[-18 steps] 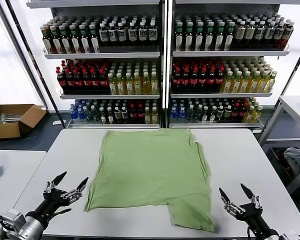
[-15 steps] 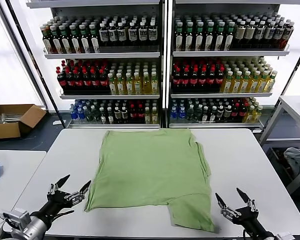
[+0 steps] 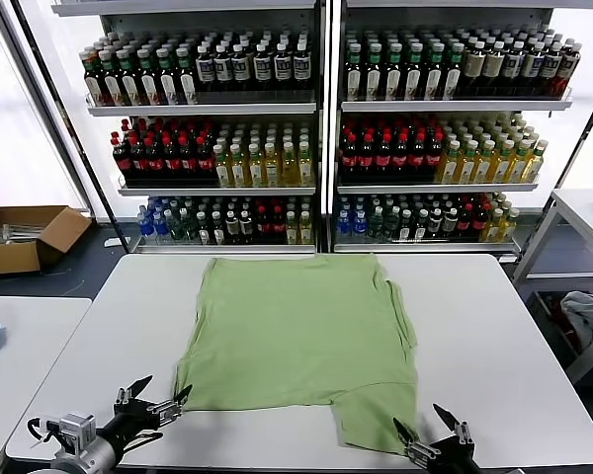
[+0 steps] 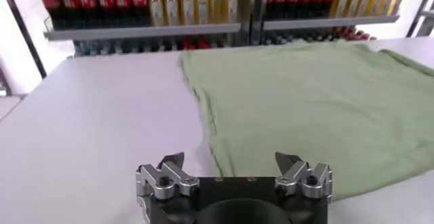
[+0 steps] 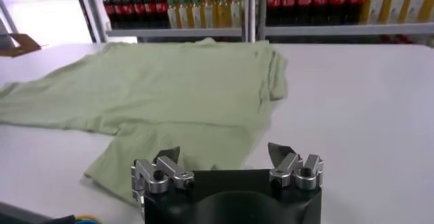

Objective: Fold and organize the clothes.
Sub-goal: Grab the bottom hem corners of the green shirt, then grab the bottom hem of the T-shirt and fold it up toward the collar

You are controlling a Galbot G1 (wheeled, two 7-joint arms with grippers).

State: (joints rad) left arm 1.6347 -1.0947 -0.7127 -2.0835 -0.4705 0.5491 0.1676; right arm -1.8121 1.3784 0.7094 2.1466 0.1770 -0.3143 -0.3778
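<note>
A white table (image 3: 494, 326) is seen, a light green shirt (image 3: 301, 341) spread flat at centre. Both grippers have been lowered toward the table. Left gripper (image 3: 156, 398), jaws open, at seven o'clock beside the hem; right gripper (image 3: 427, 434), open, one finger over the corner of the sleeve at five o'clock.

The polo shirt (image 3: 301, 346) lies flat on the table (image 3: 494, 336), midway between its left and right edges, reaching from the far edge toward the near edge. 2 bottle shelves (image 3: 326, 128) stand behind the table. A cardboard box (image 3: 20, 237) sits on the floor beyond the far left corner.
</note>
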